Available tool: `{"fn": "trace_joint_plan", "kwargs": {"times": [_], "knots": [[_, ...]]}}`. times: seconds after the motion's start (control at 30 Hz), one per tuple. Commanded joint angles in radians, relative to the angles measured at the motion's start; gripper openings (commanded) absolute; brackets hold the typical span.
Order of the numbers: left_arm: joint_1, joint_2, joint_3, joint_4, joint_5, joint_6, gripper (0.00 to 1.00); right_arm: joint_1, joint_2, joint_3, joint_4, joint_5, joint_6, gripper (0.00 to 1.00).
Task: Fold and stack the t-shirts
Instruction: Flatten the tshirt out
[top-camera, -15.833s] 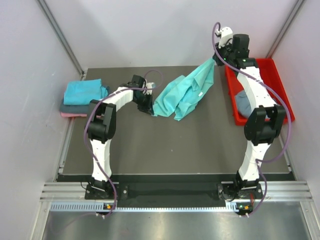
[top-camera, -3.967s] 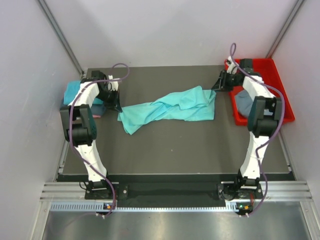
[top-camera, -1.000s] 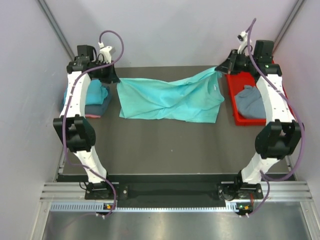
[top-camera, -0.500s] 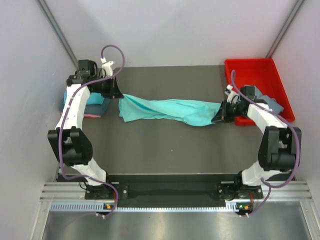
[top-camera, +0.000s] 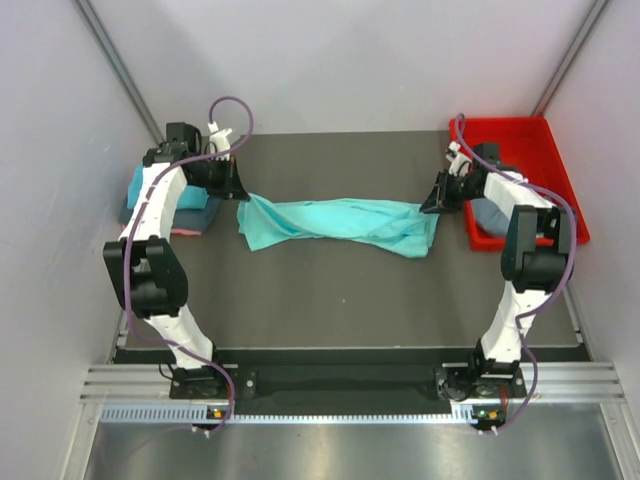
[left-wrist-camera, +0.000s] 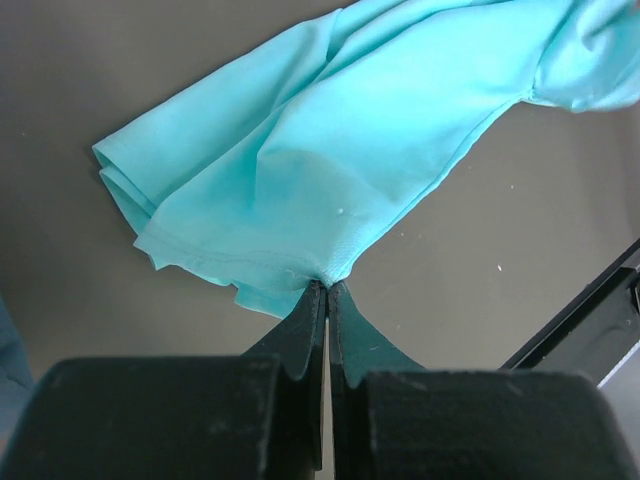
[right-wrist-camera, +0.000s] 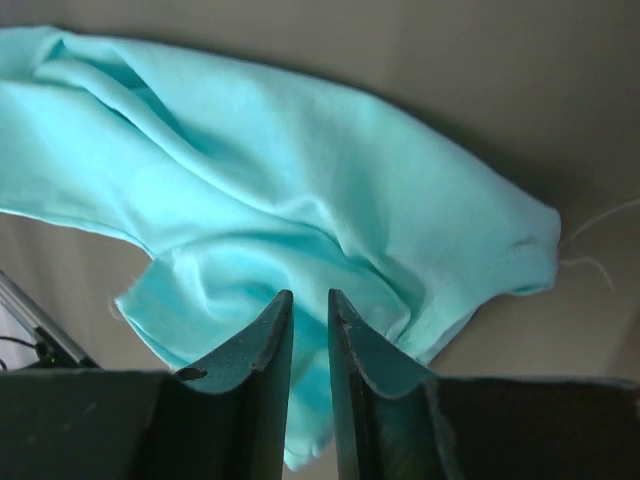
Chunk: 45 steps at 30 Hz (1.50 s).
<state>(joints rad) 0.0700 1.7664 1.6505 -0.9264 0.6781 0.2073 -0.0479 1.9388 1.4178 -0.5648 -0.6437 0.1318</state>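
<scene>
A turquoise t-shirt (top-camera: 340, 220) lies across the middle of the table as a long rumpled band. My left gripper (top-camera: 238, 190) is at its left end, shut on the hem; the left wrist view shows the t-shirt (left-wrist-camera: 330, 130) pinched between the closed tips of this gripper (left-wrist-camera: 327, 285). My right gripper (top-camera: 433, 203) hovers over the shirt's right end. In the right wrist view its jaws (right-wrist-camera: 309, 295) stand slightly open with nothing between them, and the t-shirt (right-wrist-camera: 300, 180) lies below them. A slate grey-blue t-shirt (top-camera: 490, 215) sits in the red tray (top-camera: 500, 125).
A stack of folded shirts (top-camera: 190, 212) in teal, slate and pink lies at the table's left edge, partly hidden by my left arm. The red tray stands at the back right, close to my right gripper. Walls close in on three sides.
The shirt, held spread in the air a second ago, has come down onto the table. My right gripper has opened and let go of the right end.
</scene>
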Motion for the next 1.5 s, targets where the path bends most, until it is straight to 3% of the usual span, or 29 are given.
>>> {"fn": "trace_joint_plan", "kwargs": {"times": [0.0,0.13,0.27,0.33,0.43,0.77,1.47], "knots": [[-0.003,0.007,0.057,0.018,0.001,0.009,0.0,0.002,0.018,0.055,-0.007,-0.008,0.005,0.22],[-0.001,0.025,0.068,0.018,0.001,0.011,0.0,0.013,0.008,0.027,0.008,-0.014,0.009,0.26],[-0.002,0.041,0.081,0.018,0.009,0.01,0.0,0.017,-0.023,0.003,0.01,-0.027,0.009,0.18],[-0.001,0.05,0.092,0.02,0.018,0.006,0.0,0.017,-0.046,0.003,-0.023,-0.004,-0.007,0.28],[-0.001,0.057,0.106,0.024,0.034,-0.005,0.0,0.016,-0.113,-0.023,-0.084,0.022,-0.026,0.32],[-0.002,0.054,0.118,0.031,0.052,-0.016,0.0,0.014,-0.359,-0.41,-0.096,-0.045,0.045,0.33],[-0.001,0.028,0.094,0.024,0.021,-0.006,0.0,0.017,-0.181,-0.326,-0.081,0.068,-0.021,0.36]]}}
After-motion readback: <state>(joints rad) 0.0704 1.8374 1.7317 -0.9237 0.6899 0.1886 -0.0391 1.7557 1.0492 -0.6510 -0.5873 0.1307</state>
